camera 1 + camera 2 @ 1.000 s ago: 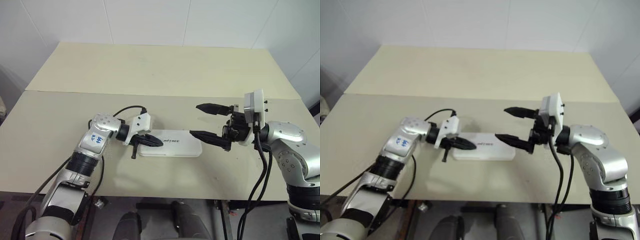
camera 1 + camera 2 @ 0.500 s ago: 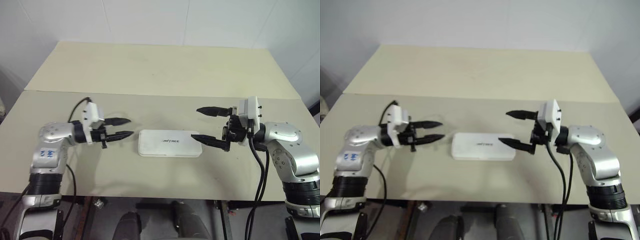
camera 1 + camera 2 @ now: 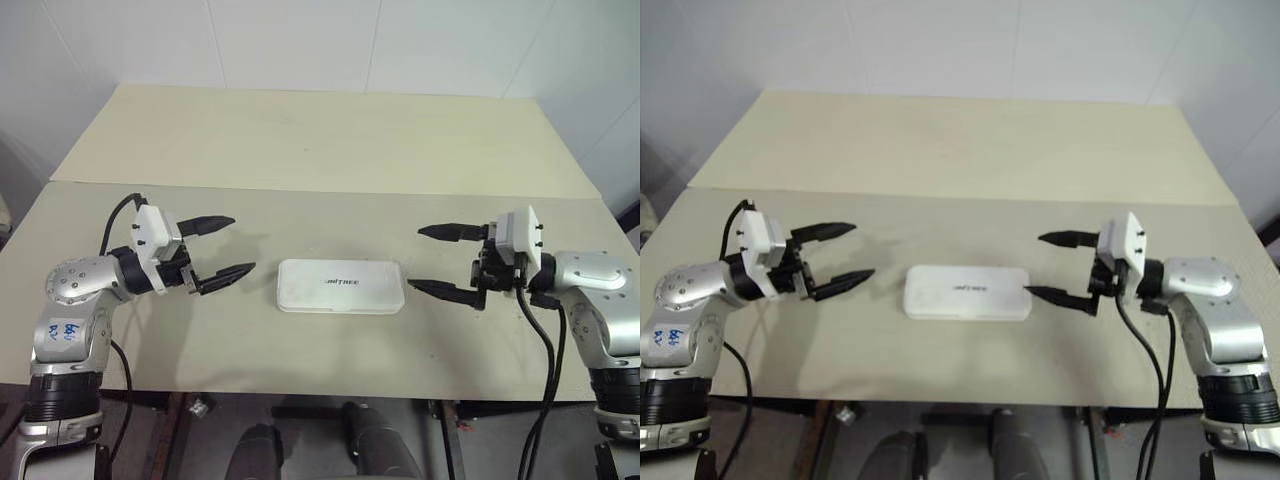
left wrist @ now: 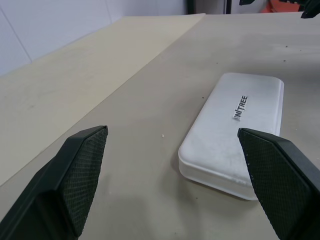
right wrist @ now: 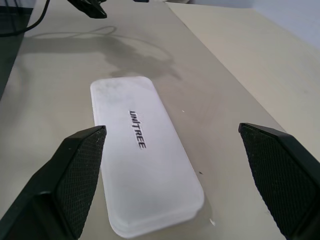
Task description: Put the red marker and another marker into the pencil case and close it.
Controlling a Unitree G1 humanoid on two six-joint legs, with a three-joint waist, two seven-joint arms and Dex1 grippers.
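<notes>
The pencil case (image 3: pixel 341 286) lies flat and closed on the near table, its dark logo facing up. It also shows in the left wrist view (image 4: pixel 235 130) and the right wrist view (image 5: pixel 142 165). My left gripper (image 3: pixel 240 244) hovers a short way off the case's left end, open and holding nothing. Off the case's right end, my right gripper (image 3: pixel 416 259) is open and holds nothing; its lower finger points at the case without touching it. The red marker and the other marker are hidden.
The case sits on a cream table (image 3: pixel 300 350) whose front edge runs just below it. A second cream table (image 3: pixel 320 130) joins behind it along a seam, up to a white wall. Black cables hang from both wrists.
My left gripper lifted off the case's left end, swung out to the left and opened. My right gripper drew back to the right, still open. The case has not moved.
</notes>
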